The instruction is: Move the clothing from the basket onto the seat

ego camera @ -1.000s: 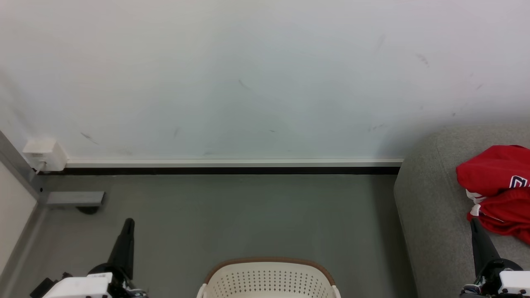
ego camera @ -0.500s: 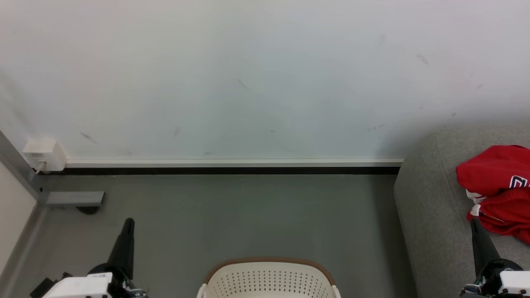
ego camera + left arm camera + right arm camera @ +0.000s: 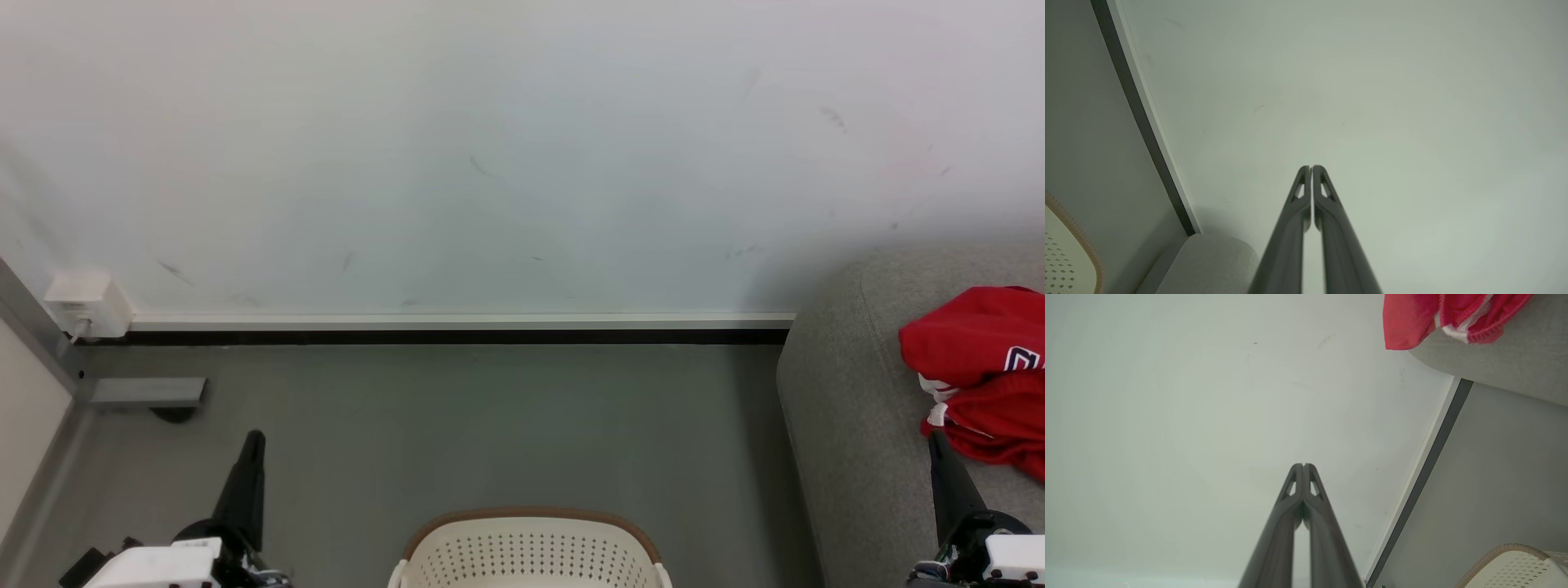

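- Head view: the red jersey (image 3: 980, 359) lies bunched on the grey sofa (image 3: 849, 408) at the right edge, well apart from the white basket (image 3: 531, 559), which stands on the floor (image 3: 490, 425) at the bottom middle. The left hand (image 3: 255, 438) points up over the floor at lower left. The right hand (image 3: 936, 437) points up at lower right, with its tip just below the jersey's hem; whether it touches the cloth cannot be told here.
- Left wrist view: the left hand (image 3: 1311, 167) is clenched, fingers pressed together on nothing, and faces the pale wall (image 3: 1392, 102). A sofa corner (image 3: 1216, 261) and a slice of basket (image 3: 1065, 253) sit low on the left.
- Right wrist view: the right hand (image 3: 1303, 464) is clenched and empty too, clear of the jersey (image 3: 1412, 318) that hangs over the sofa edge (image 3: 1515, 355). The basket rim (image 3: 1502, 549) shows at lower right.
- Judgement: the move looks finished. The basket's floor is hidden, so the next step calls for looking down into it before stopping.
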Controlling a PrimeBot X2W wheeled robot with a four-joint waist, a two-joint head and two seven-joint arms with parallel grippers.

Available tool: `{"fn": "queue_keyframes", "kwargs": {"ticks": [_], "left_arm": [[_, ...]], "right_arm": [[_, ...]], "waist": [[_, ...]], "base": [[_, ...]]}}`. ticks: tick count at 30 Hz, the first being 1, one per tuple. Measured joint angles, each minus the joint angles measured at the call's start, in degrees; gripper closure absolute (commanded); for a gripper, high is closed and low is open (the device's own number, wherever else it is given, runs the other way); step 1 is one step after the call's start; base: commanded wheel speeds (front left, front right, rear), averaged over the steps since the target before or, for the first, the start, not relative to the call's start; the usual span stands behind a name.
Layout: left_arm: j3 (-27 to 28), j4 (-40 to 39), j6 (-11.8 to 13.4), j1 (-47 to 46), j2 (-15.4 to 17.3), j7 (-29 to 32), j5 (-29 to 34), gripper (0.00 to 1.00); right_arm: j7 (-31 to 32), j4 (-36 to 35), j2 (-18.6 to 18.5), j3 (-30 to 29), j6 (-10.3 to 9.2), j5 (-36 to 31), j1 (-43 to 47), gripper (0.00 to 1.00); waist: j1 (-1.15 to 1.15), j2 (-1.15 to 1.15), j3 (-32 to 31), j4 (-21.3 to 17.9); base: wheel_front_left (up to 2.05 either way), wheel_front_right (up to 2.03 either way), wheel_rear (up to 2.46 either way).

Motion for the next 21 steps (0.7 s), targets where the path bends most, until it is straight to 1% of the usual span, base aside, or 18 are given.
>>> {"fn": "queue_keyframes", "kwargs": {"ticks": [21], "left_arm": [[0.0, 0.0, 0.0, 0.0, 0.0, 0.0, 0.0, 1.0]], "right_arm": [[0.1, 0.0, 0.1, -0.1, 0.0, -0.1, 0.0, 1.0]], "waist": [[0.0, 0.0, 0.0, 0.0]], "base": [[0.0, 0.0, 0.0]]}}
